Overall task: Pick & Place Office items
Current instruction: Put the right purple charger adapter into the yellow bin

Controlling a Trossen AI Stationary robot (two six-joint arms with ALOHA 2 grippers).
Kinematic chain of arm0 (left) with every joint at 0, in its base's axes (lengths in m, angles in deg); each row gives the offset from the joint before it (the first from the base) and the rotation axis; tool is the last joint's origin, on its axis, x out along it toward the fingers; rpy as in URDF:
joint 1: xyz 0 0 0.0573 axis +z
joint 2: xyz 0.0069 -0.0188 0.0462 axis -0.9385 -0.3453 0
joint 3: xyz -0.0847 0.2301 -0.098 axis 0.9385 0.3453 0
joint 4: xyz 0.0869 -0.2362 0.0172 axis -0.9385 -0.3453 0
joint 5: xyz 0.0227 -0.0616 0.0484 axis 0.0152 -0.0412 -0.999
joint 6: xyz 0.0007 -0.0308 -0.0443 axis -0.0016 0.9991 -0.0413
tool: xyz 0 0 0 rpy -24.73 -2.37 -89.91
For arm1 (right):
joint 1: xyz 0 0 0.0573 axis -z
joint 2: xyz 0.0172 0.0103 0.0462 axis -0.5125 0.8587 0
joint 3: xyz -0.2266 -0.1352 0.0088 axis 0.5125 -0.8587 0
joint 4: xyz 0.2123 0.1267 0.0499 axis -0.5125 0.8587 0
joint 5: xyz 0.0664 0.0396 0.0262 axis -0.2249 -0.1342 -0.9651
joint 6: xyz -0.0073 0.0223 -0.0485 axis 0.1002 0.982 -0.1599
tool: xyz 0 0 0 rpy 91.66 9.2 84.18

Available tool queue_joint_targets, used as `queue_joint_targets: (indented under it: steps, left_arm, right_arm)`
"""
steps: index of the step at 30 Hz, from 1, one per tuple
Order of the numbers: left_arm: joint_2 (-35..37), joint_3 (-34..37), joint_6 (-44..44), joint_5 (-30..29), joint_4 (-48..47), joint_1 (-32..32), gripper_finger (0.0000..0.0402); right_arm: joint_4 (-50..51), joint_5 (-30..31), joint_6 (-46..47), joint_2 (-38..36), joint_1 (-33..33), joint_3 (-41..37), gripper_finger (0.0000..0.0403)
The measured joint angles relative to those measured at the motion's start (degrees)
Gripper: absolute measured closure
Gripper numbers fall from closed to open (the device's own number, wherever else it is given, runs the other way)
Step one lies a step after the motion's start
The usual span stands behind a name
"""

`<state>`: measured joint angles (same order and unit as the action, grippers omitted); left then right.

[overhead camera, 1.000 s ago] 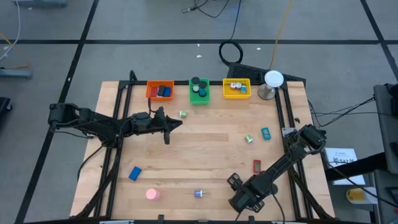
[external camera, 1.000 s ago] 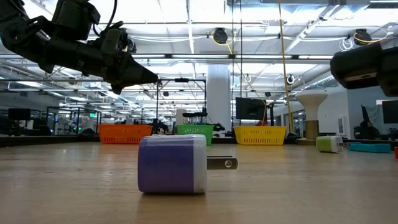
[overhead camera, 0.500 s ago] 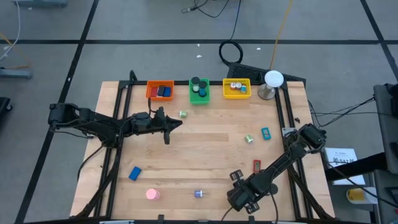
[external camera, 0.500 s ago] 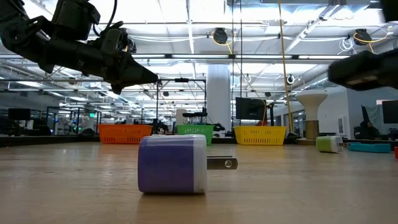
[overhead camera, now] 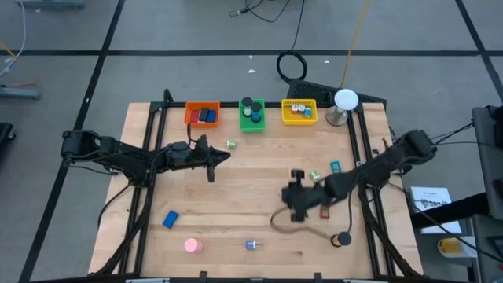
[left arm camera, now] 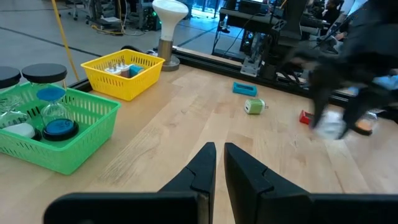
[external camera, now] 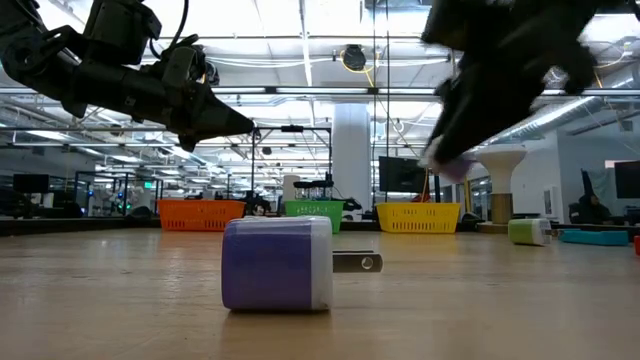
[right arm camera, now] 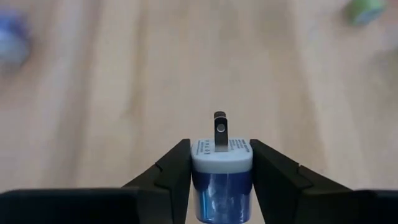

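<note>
My right gripper (overhead camera: pixel 297 196) hangs over the table's middle right, shut on a small blue-and-white plug block (right arm camera: pixel 221 174), which shows blurred in the low view (external camera: pixel 452 165). My left gripper (overhead camera: pixel 211 167) is shut and hovers above the table's left middle, holding nothing (left arm camera: pixel 217 158). Loose items lie flat on the wood: a purple plug block (overhead camera: pixel 251 244) (external camera: pixel 277 262), a blue block (overhead camera: pixel 170 218), a pink round piece (overhead camera: pixel 192 245), a red piece (overhead camera: pixel 324 210), a teal clip (overhead camera: pixel 336 167) and two small green pieces (overhead camera: pixel 314 176) (overhead camera: pixel 231 145). My right gripper pinches the plug block by its two blue side walls (right arm camera: pixel 198 180), one finger (right arm camera: pixel 171 171) on each side. The fingers come from above, pointing down. The white face with its metal prong (right arm camera: pixel 219 134) points away from the wrist, toward the table. The block is lifted clear.
Orange bin (overhead camera: pixel 203 115), green bin (overhead camera: pixel 251 115) and yellow bin (overhead camera: pixel 299 112) stand in a row at the far edge, with the white-domed stand (overhead camera: pixel 344 102) beside them. A small jar with a black lid is near the right near corner. Bare wood lies between the arms.
My right arm has swung fast from the table's near edge toward the middle, ending beside the red piece, and it has come into the low view. The purple plug block on the table has stayed where it was.
</note>
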<state>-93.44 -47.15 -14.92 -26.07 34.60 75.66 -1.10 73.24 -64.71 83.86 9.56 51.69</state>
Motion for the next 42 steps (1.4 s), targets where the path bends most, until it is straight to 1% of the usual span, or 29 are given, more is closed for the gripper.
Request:
queue_joint_targets:
  steps: [3, 4, 6, 10, 14, 17, 20, 23, 27, 35, 42]
  left_arm:
    - [0.00, 0.00, 0.00, 0.01, 0.00, 0.01, 0.0369]
    - [0.00, 0.00, 0.01, 0.02, 0.01, 0.00, 0.0369]
    - [0.00, 0.00, 0.01, 0.02, 0.07, 0.01, 0.0369]
    - [-0.01, 0.00, 0.01, 0.00, 0.07, 0.00, 0.0369]
    - [-0.01, 0.00, 0.01, 0.00, 0.02, -0.01, 0.0369]
    - [-0.02, 0.00, 0.00, 0.01, 0.02, 0.00, 0.0369]
    - [-0.02, 0.00, 0.01, 0.02, 0.02, -0.01, 0.0369]
    - [-0.01, 0.00, 0.01, 0.01, 0.02, 0.00, 0.0369]
    - [-0.02, 0.00, 0.00, 0.02, 0.00, -0.01, 0.0369]
    - [-0.02, 0.00, 0.00, 0.02, 0.00, -0.01, 0.0369]
    - [-0.02, 0.00, 0.00, 0.02, 0.00, 0.01, 0.0369]
  right_arm:
    - [-21.71, -0.53, -5.18, -0.95, 6.84, -10.88, 0.0274]
    - [-28.49, -1.42, -6.62, -0.32, 9.24, -13.47, 0.0274]
    - [-38.98, -1.45, -8.07, 1.99, 13.85, -17.01, 0.0274]
    - [-51.40, -1.87, -10.74, 9.18, 21.07, -18.16, 0.0274]
    - [-65.39, -7.40, -11.21, 16.88, 26.10, -18.12, 0.0274]
    - [-72.60, -9.13, -10.01, 22.18, 28.35, -18.07, 0.0273]
    - [-74.89, -9.41, -8.62, 26.28, 29.52, -16.88, 0.0273]
    - [-75.35, -10.66, -8.41, 28.47, 29.63, -15.20, 0.0273]
    - [-74.96, -10.66, -8.42, 28.70, 29.59, -14.77, 0.0270]
    - [-71.94, -10.57, -8.22, 28.82, 29.56, -14.83, 0.0232]
    - [-71.46, -10.49, -8.40, 28.83, 29.56, -14.86, 0.0217]
